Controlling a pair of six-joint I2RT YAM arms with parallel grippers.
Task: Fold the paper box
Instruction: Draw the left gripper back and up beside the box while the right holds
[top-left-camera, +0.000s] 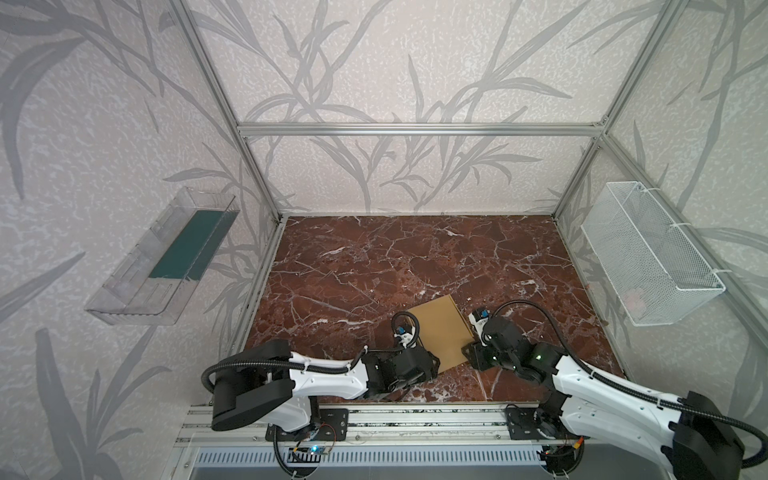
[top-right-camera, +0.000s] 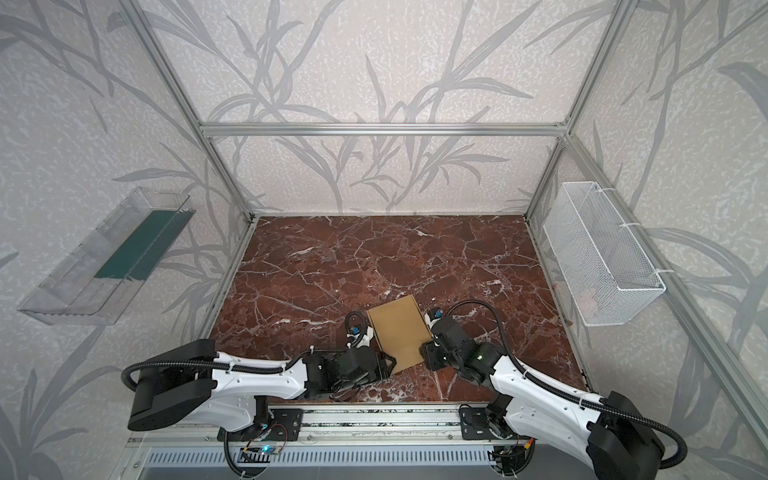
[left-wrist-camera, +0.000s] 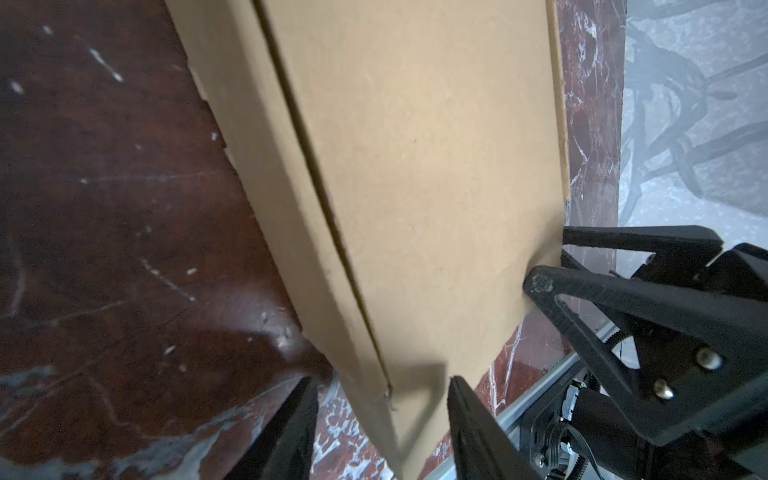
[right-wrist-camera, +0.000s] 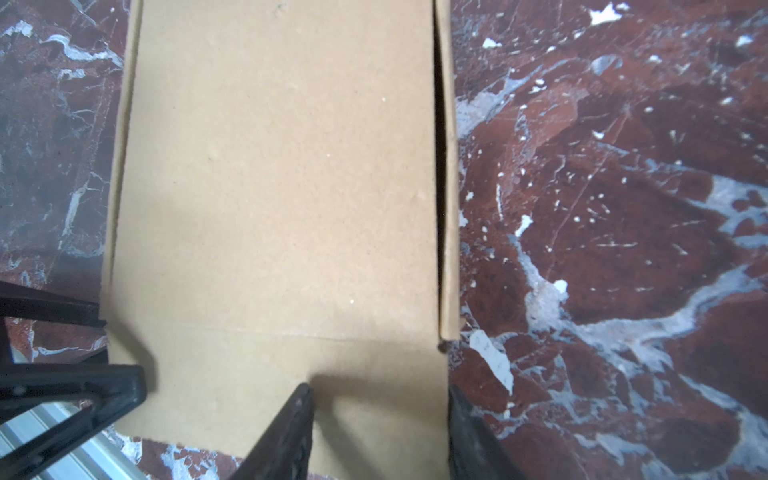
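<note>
The paper box (top-left-camera: 440, 330) (top-right-camera: 399, 328) is a flat tan cardboard mailer lying on the red marble table near its front edge, its top panel down over the walls. My left gripper (top-left-camera: 435, 360) (top-right-camera: 388, 362) is at its near left corner. In the left wrist view that gripper (left-wrist-camera: 380, 384) is open, its jaws astride the box (left-wrist-camera: 415, 166) where side wall and top panel meet. My right gripper (top-left-camera: 471, 353) (top-right-camera: 426, 351) is at the near right corner. It (right-wrist-camera: 378, 390) is open too, one finger over the box's (right-wrist-camera: 270, 166) front flap, one at the flap's edge.
A clear plastic tray (top-left-camera: 166, 257) with a green insert hangs on the left wall. A white wire basket (top-left-camera: 652, 257) hangs on the right wall. An aluminium rail (top-left-camera: 415, 419) runs along the table's (top-left-camera: 374, 270) front edge, with frame posts at the corners.
</note>
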